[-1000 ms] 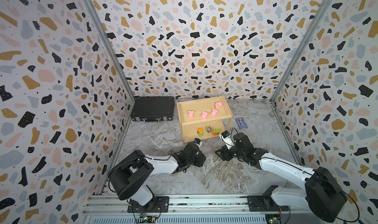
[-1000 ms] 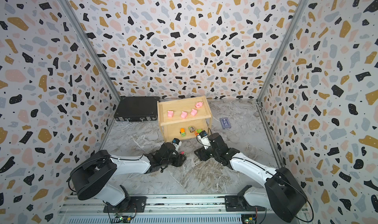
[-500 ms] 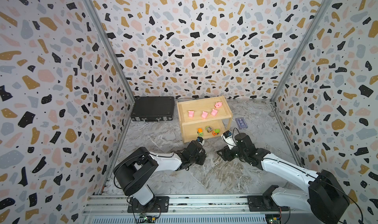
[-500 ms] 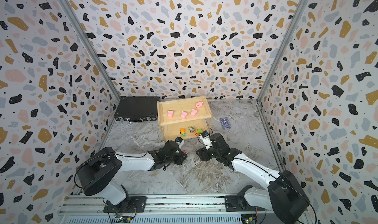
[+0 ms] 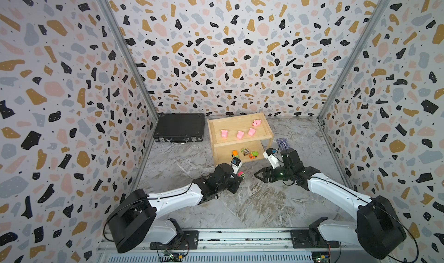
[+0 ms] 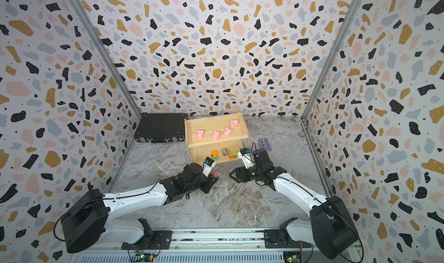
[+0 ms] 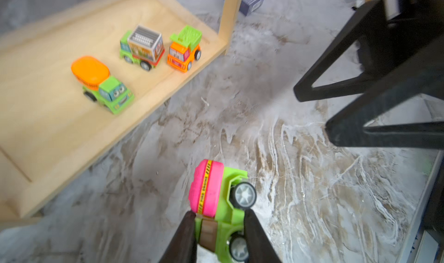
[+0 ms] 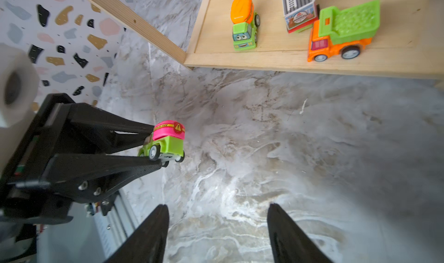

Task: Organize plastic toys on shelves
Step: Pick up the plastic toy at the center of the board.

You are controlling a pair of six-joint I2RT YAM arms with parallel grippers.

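Note:
A small green truck with a pink drum [image 7: 216, 197] sits between the fingers of my left gripper [image 7: 219, 212], which is shut on its cab end, low over the floor in front of the shelves [image 5: 241, 142]. The truck [image 8: 168, 139] also shows in the right wrist view and in a top view [image 5: 241, 175]. My right gripper [image 8: 217, 206] is open and empty, a short way right of the truck [image 6: 217, 174]. Several pink pigs [image 5: 240, 134] stand on the top tier. Three vehicles stand on the lower tier: a mixer [image 5: 235, 153], a box truck [image 5: 245, 151], an orange truck [image 5: 253, 154].
A black hard case [image 5: 179, 130] lies left of the shelves against the back wall. A blue card box [image 5: 283, 144] lies on the floor to their right. Patterned walls close in the marbled floor on three sides.
My left gripper has shut on the pink-and-green truck. The right gripper has opened a little wider and kept near its place.

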